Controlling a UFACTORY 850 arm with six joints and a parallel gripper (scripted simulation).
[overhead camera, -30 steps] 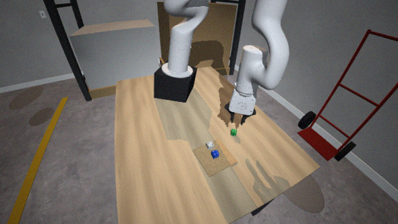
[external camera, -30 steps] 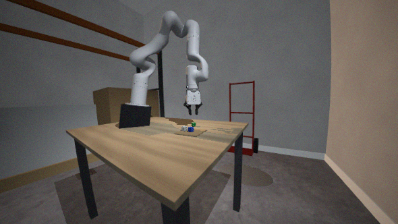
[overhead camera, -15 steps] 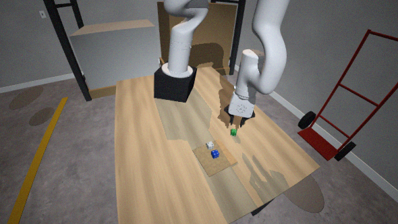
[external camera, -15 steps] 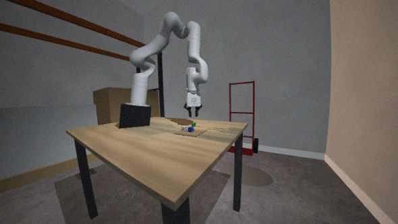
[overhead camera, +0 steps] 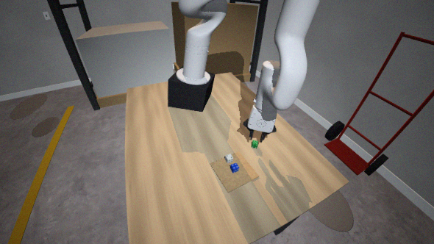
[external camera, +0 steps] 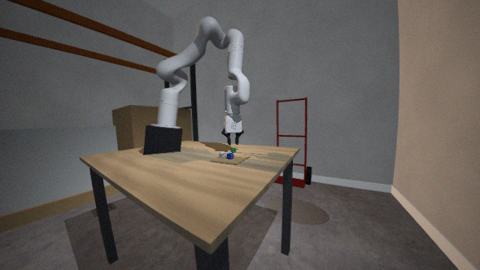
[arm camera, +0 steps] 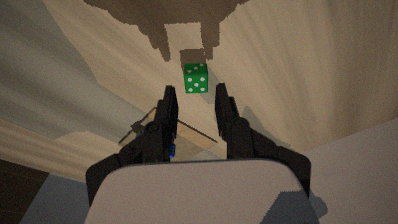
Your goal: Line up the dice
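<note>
- Top view: the green die (overhead camera: pixel 254 144) is seen on the bare table (overhead camera: pixel 154 176), off the mat (overhead camera: pixel 235 177); the white die (overhead camera: pixel 229 158) and blue die (overhead camera: pixel 235 167) are seen on the mat, just beside each other; the gripper (overhead camera: pixel 259 137) is held above the green die.
- Exterior view: the gripper (external camera: pixel 233 141) is seen clear of the tabletop, above the dice.
- Wrist view: the fingers are parted halfway with nothing between them; the green die (arm camera: pixel 195 78) is seen beyond the tips, five pips facing the camera.
</note>
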